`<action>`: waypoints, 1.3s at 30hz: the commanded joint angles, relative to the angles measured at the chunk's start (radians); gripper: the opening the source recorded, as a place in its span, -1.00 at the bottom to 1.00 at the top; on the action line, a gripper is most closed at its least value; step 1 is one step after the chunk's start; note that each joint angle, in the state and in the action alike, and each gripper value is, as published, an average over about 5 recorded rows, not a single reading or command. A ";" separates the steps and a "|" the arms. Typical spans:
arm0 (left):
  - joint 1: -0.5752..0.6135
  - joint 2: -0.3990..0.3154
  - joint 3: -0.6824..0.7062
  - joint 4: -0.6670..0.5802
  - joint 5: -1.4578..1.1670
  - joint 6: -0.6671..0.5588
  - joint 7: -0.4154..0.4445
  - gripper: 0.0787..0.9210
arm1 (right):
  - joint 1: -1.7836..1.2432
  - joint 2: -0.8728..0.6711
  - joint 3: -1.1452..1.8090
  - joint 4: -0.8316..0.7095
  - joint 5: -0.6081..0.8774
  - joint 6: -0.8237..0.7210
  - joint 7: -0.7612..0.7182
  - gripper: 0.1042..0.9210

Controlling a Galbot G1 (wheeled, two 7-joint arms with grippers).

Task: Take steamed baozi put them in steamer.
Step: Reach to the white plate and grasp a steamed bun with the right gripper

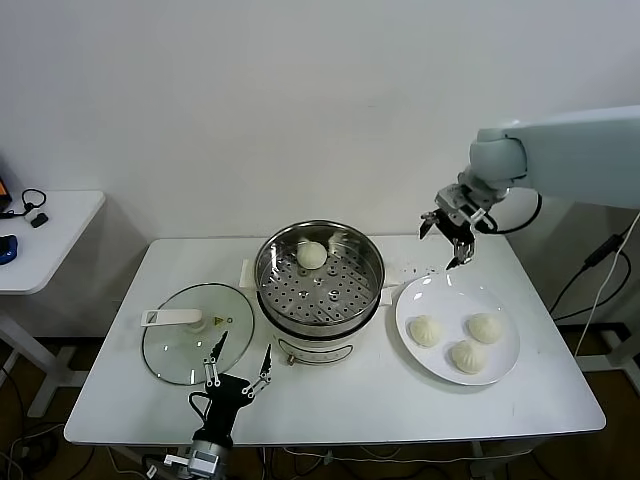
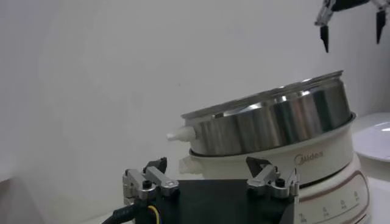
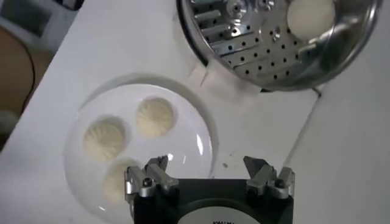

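The shiny steel steamer [image 1: 319,279] stands mid-table on its white base, and one cream baozi [image 1: 312,255] lies on its perforated tray toward the back. Three more baozi [image 1: 426,330] [image 1: 486,327] [image 1: 467,356] rest on a white plate [image 1: 440,292] to the right. My right gripper [image 1: 446,238] hovers open and empty in the air above the plate's far edge, between plate and steamer. Its wrist view shows the plate's baozi [image 3: 155,117] and the steamer's baozi [image 3: 311,15]. My left gripper [image 1: 238,364] waits open near the table's front edge, facing the steamer [image 2: 274,125].
A flat glass lid [image 1: 195,345] with a white handle lies on the table left of the steamer, just beyond the left gripper. A small white side table [image 1: 40,235] with dark items stands far left. A wall closes the back.
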 commanded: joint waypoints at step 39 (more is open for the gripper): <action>0.014 -0.043 -0.027 -0.005 0.022 0.005 0.005 0.77 | -0.528 -0.066 0.293 -0.146 -0.042 -0.298 0.003 0.76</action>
